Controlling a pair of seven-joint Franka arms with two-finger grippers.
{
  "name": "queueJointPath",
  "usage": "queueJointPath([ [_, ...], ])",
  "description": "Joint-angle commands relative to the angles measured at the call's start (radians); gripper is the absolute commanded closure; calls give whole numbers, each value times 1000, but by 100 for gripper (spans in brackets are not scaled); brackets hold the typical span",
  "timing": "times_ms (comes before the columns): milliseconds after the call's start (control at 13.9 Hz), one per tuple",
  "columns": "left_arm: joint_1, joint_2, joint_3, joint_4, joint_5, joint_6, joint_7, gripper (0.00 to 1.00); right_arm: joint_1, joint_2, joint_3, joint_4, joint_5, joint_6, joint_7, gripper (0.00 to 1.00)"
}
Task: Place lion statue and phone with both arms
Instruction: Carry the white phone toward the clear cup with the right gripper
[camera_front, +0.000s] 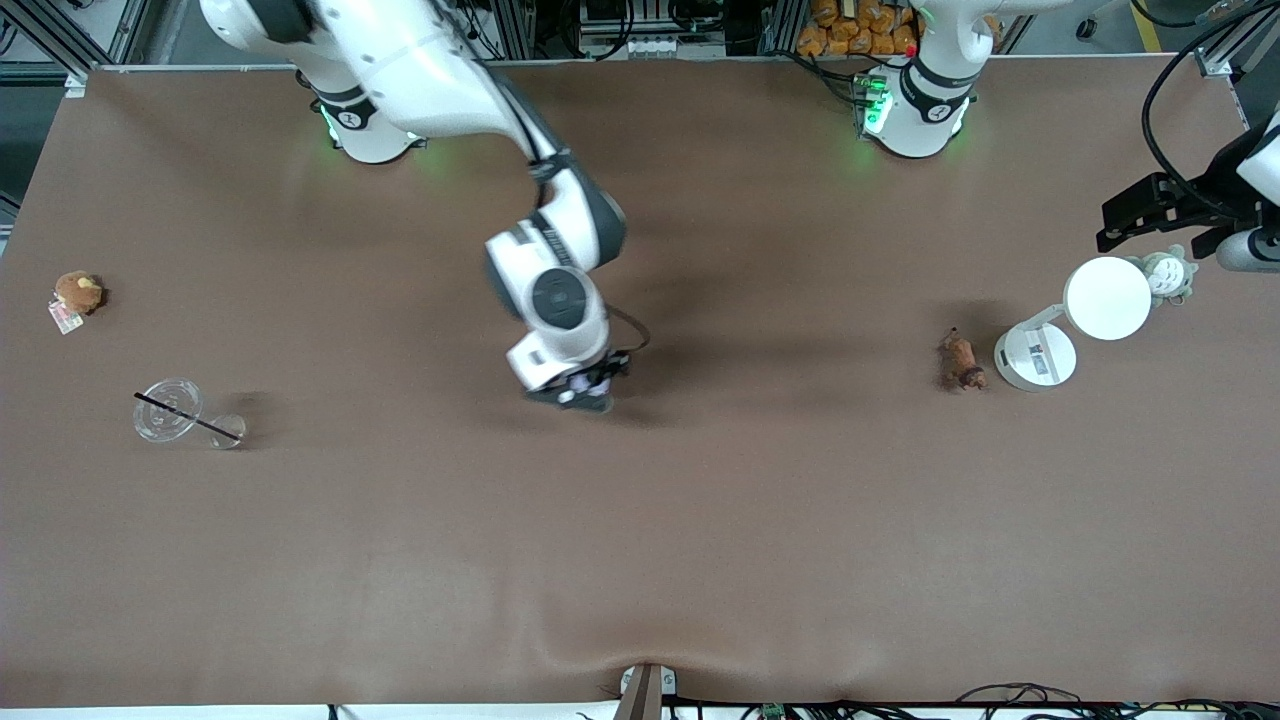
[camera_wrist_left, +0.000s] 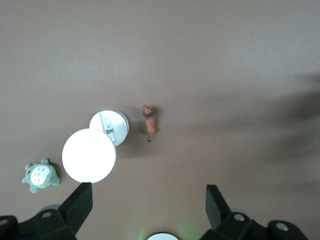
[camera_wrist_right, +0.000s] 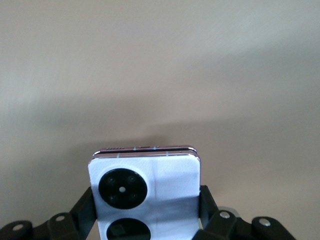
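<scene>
Right gripper (camera_front: 585, 392): clamped on the phone (camera_wrist_right: 145, 192), low over mid-table; lower it flat before you release.
Left gripper (camera_wrist_left: 147, 210): fingers spread, empty, high at its end of the table.
Lion statue (camera_front: 963, 361): on the table beside the white lamp (camera_front: 1070, 325); approach clear of it.

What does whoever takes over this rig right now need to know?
Right end effector: shut on the flat lavender-white phone with two black circles, over the bare middle of the brown table.
Left end effector: open, holding nothing, up at the left arm's end of the table above the white round-headed desk lamp.
Small orange-brown lion statue: on the table beside the lamp's base, ungrasped.
Done: phone picked up.
Left: set the phone down; left arm grasps and places the lion.
</scene>
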Motion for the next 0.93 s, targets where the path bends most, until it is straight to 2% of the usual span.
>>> queueJointPath([
  [0, 1, -52, 18, -51, -49, -6, 39, 0, -152, -64, 11, -36, -14, -41, -104, 97],
  [216, 30, -42, 47, -54, -54, 13, 72, 0, -348, -63, 2, -30, -15, -70, -356, 97],
  [431, 33, -52, 53, -57, -42, 8, 78, 0, -545, -24, -4, 34, -15, -70, -623, 97],
  [647, 30, -63, 50, -57, -41, 2, 69, 0, -616, 22, -4, 35, -67, -61, -700, 97],
  [862, 30, -72, 44, -60, -28, -1, 72, 0, -631, 55, -4, 24, -81, -45, -706, 95],
])
